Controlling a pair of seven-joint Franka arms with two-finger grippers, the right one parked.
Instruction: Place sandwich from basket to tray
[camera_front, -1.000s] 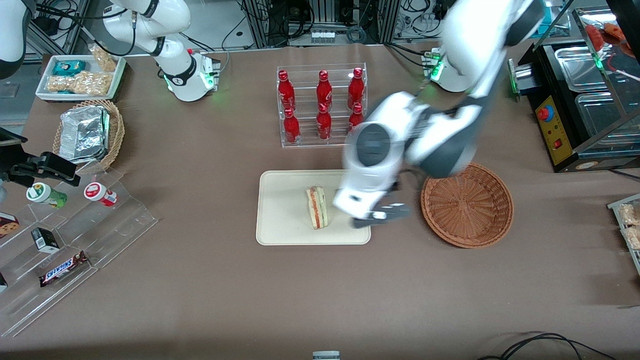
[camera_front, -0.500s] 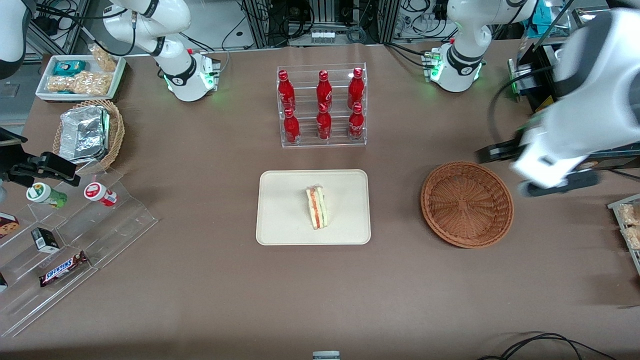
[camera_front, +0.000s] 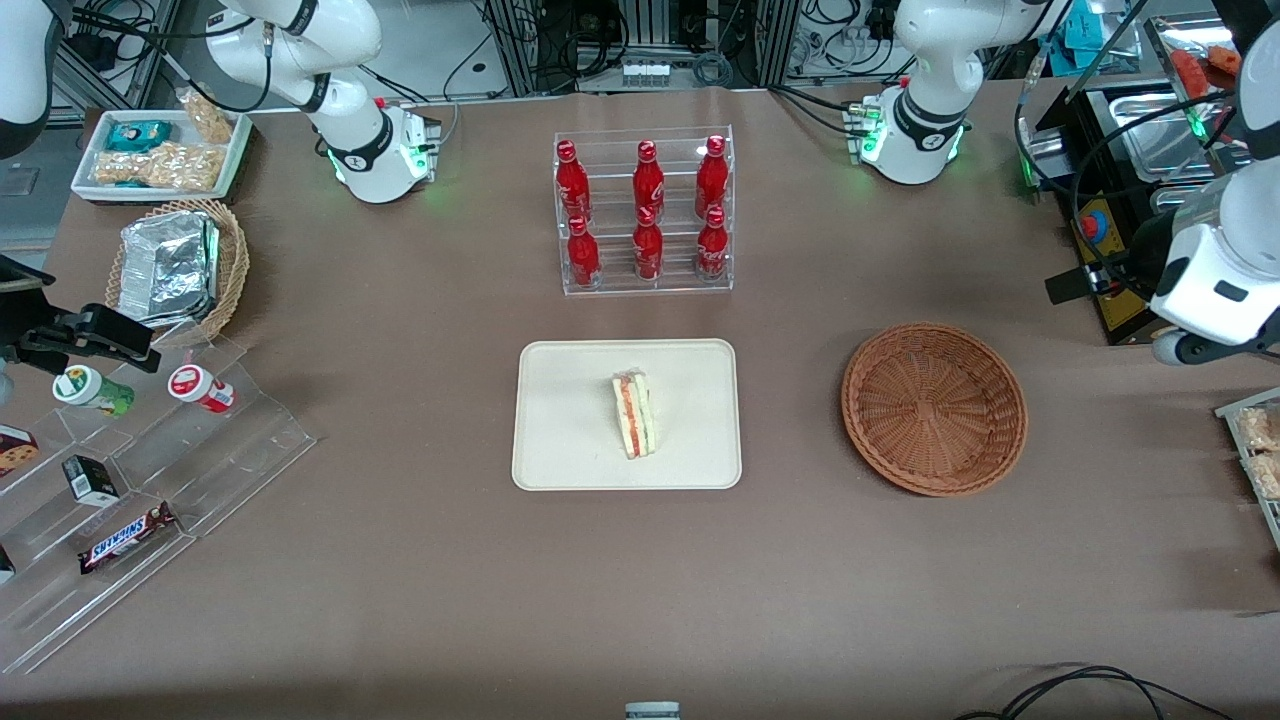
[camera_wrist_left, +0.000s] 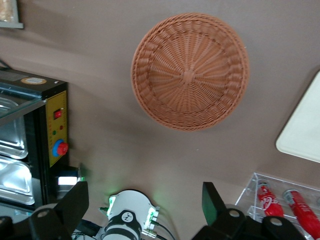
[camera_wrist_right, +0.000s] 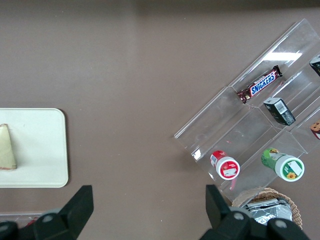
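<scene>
— While you're standing there, where's the sandwich (camera_front: 634, 414)?
— On the cream tray (camera_front: 565, 420), a little toward the working arm's side of its middle, lying with the orange-red and green layers showing along one edge. It sits well inside the rim.
— And the wicker basket (camera_front: 934, 408)?
— Beside the tray on the brown worktop (camera_front: 400, 580), toward the working arm's end, with bare worktop between the two. Nothing lies in it.
— The gripper (camera_wrist_left: 145, 207)?
— Up high, well off toward the working arm's end of the worktop, near the black appliance (camera_front: 1125, 260) with the red button. Its two fingers (camera_wrist_left: 75, 202) stand wide apart and hold nothing; the wrist camera looks between them straight at the basket.
— Anything else about?
— A clear rack of red bottles (camera_front: 644, 210) stands farther from the front camera than the tray, in line with it. Toward the parked arm's end there's a lighter basket with a foil packet (camera_front: 168, 266) and clear stepped shelves holding a Snickers bar (camera_front: 126, 537)
</scene>
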